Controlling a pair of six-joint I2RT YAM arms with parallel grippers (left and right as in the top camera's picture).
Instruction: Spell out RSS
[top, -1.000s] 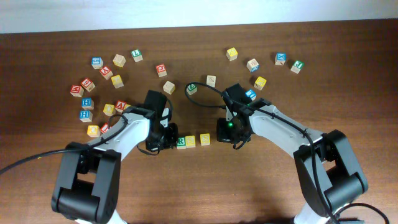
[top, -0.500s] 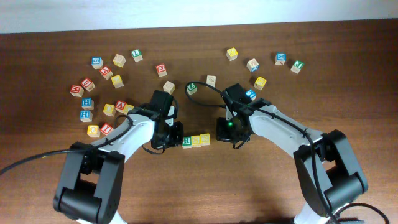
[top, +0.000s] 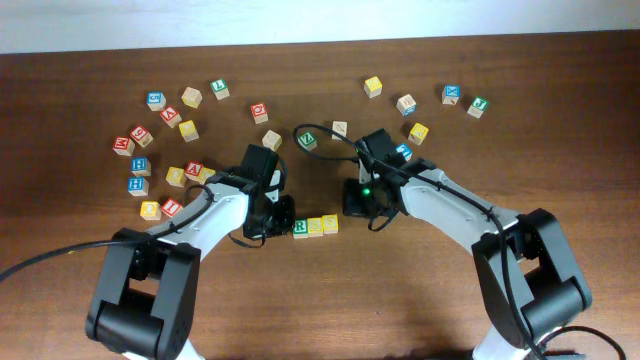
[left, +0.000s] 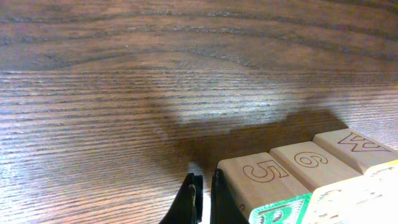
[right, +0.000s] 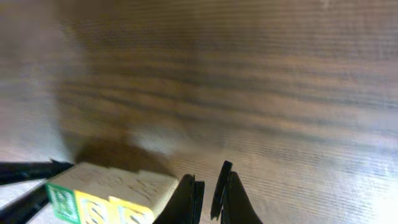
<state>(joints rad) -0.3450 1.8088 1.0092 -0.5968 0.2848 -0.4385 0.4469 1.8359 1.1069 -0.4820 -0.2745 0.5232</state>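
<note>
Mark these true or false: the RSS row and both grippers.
1. The green R cube and two yellow cubes lie side by side in one row. True.
2. The right gripper is shut on a yellow cube. False: it is shut but holds nothing, and it stands apart from the row.
3. The left gripper is shut, next to the R end of the row. True.
4. The row includes a red cube. False: it runs green R, yellow, yellow.
</note>
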